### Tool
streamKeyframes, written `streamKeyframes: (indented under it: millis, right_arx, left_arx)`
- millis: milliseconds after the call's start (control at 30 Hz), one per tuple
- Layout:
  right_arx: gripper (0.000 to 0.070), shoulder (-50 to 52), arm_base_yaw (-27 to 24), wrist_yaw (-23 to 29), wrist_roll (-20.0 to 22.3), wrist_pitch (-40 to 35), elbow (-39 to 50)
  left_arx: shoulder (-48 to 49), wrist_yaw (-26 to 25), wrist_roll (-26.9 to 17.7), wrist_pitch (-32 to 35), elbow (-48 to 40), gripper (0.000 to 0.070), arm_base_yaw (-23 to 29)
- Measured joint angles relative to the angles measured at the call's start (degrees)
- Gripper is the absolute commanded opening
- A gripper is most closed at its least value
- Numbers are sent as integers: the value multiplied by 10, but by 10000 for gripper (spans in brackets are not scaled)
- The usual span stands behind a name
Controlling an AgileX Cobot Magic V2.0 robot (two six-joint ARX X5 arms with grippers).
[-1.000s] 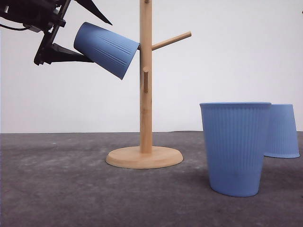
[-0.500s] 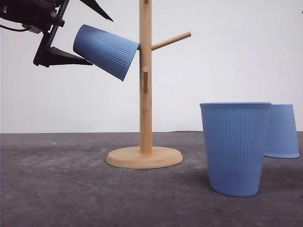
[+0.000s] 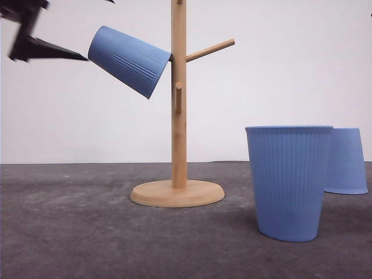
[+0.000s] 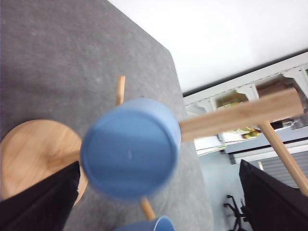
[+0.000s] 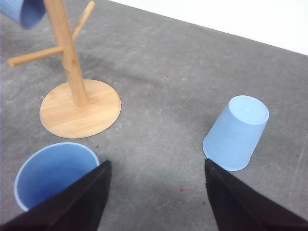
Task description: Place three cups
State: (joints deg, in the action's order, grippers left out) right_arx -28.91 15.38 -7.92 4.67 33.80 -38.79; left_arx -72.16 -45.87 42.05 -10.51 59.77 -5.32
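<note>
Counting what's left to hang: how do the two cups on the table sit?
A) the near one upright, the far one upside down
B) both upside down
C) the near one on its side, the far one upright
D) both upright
A: in the right wrist view the near cup shows its open mouth facing up, while the far cup rests on its rim with its flat base on top.

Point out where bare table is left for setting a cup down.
Bare mat lies left of the stand's base, and between the base and the inverted cup. It is tighter by the upright cup, near the base. One cup hangs on a peg.
</note>
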Motion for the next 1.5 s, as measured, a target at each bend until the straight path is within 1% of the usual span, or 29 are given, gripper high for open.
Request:
streamKeyframes:
  millis: [67,133,167,200,267,400,467,533,600,667,733,800,900,1000,1067,1167,1200,1267,1300,1367,1500]
  right_arx:
    - [392,0,0,0,0,0,0]
    - [391,0,0,0,0,0,0]
    - [391,0,0,0,0,0,0]
    - [392,0,0,1,-1,0,0]
    - [392,0,0,6,-8,6,-1]
    - [391,-9,-2,31,-29,49,-23]
    - [389,-24,-8,50,-40,86,-49]
    - [389,-49,-16,61,-51,133,-89]
    - [389,-82,-25,64,-59,184,-133]
    - [391,-122,-36,64,-63,235,-182]
    - [400,-169,-47,63,-65,277,-231]
    - [422,-216,-56,63,-66,296,-271]
    - [426,-292,-70,48,-65,294,-323]
    - [465,-363,-86,10,-64,284,-358]
    - [500,-408,-101,-23,-63,268,-373]
    - [527,-469,-124,-62,-62,231,-380]
    - [557,-486,-132,-70,-62,221,-380]
    - [642,-519,-146,-74,-61,193,-380]
    - [671,-531,-151,-74,-60,180,-380]
    - [686,-553,-159,-74,-59,151,-380]
    - [686,-589,-165,-70,-59,92,-380]
  left_arx:
    - [26,0,-24,-42,0,601,11]
    - [55,6,-55,-94,0,494,22]
    - [69,13,-72,-118,0,451,27]
    - [84,25,-91,-144,0,427,32]
    - [113,58,-132,-195,0,422,38]
    - [167,154,-217,-278,0,423,41]
    - [189,217,-265,-316,0,423,41]
    - [206,262,-301,-349,0,424,41]
    - [218,280,-327,-371,0,424,42]
    - [227,282,-346,-381,0,424,42]
    - [235,282,-359,-382,0,424,42]
    - [241,283,-366,-382,0,424,42]
    - [243,284,-369,-382,0,424,42]
    - [246,282,-369,-382,0,424,42]
    - [252,280,-369,-383,0,424,42]
    - [260,280,-369,-385,0,424,42]
    - [261,280,-369,-386,0,424,42]
    - [261,280,-369,-386,0,424,42]
    - [261,280,-369,-386,0,424,42]
    - [261,280,-369,-385,0,424,42]
    - [261,280,-369,-385,0,424,42]
